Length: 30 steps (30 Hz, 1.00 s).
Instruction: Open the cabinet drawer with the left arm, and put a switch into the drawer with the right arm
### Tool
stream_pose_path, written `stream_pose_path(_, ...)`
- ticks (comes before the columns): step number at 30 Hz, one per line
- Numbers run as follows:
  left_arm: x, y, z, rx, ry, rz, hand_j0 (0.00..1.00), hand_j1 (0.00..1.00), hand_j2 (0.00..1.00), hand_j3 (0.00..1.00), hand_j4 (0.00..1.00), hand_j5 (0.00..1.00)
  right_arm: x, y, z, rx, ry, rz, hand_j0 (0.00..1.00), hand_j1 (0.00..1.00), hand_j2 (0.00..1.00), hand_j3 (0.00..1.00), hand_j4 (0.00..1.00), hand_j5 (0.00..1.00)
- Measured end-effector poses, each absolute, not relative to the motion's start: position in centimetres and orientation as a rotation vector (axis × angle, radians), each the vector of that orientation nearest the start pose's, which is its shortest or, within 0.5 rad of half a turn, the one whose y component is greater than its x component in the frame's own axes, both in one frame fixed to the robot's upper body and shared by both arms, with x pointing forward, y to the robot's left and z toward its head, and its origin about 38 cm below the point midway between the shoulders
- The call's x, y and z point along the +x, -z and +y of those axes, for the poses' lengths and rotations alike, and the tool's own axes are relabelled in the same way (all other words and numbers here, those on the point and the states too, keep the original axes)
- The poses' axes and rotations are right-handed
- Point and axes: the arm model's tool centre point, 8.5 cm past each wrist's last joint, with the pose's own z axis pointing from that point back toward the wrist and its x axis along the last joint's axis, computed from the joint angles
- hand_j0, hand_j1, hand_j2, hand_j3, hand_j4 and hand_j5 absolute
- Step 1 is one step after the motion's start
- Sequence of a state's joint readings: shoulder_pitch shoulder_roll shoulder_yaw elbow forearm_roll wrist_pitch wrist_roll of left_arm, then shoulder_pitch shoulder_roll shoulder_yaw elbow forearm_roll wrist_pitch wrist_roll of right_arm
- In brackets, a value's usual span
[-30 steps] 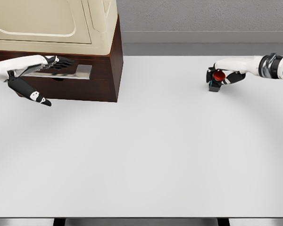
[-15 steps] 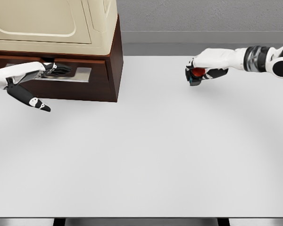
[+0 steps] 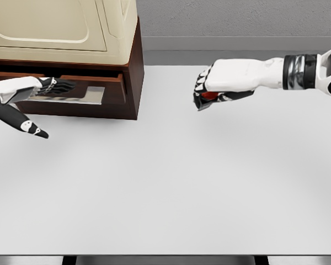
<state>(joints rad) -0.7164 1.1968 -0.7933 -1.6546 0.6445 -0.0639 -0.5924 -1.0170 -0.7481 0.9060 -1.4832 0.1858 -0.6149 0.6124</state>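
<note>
I had the cabinet (image 3: 129, 83) as my reference, a dark brown box at the far left of the white table (image 3: 165, 187), with a cream appliance (image 3: 60, 27) sitting on top of it. Its drawer (image 3: 71, 95) stood pulled partway out of the cabinet front, a pale metallic strip showing along its face.

My left hand (image 3: 47, 87) came in from the left edge and sat at the drawer front, its dark fingers (image 3: 60, 85) reaching onto the metallic strip. I could not tell whether they were closed around a handle or only lying against it. The thumb (image 3: 27, 126) pointed down and away, clear of the drawer, in front of the lower cabinet face.

My right hand (image 3: 209, 88) was out over the table to the right of the cabinet, well apart from it and at about the drawer's height in the frame. Its fingers were curled tight around the switch (image 3: 211, 95), of which I saw only a red patch and a bit of dark body under the palm. The switch was off the table, carried in that grip, not yet at the drawer.
</note>
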Motion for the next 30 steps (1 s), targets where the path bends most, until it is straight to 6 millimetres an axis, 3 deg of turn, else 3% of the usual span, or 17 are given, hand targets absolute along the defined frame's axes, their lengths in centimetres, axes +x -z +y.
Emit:
stream_pose_path(8,38.9,-27.3,36.7,-0.181,1.264,-1.274,1.00,1.00,1.00,1.00,1.00,1.00,43.2,-32.6,-20.4,0.199,2.749,2.037,0.48,0.48,0.48,0.48,0.48,0.48)
stream_pose_path(17,37.2,-27.9,37.5,-0.235,1.217,-1.246,1.00,1.00,1.00,1.00,1.00,1.00,43.1,-33.6,-15.8,0.091,2.667,2.021,0.48,0.48,0.48,0.48,0.48,0.48)
stream_pose_path(30,35.6,-28.3,38.7,-0.217,1.217,-1.193,1.00,1.00,1.00,1.00,1.00,1.00,44.0,-34.9,-12.0,0.095,2.674,2.050,0.48,0.48,0.48,0.48,0.48,0.48)
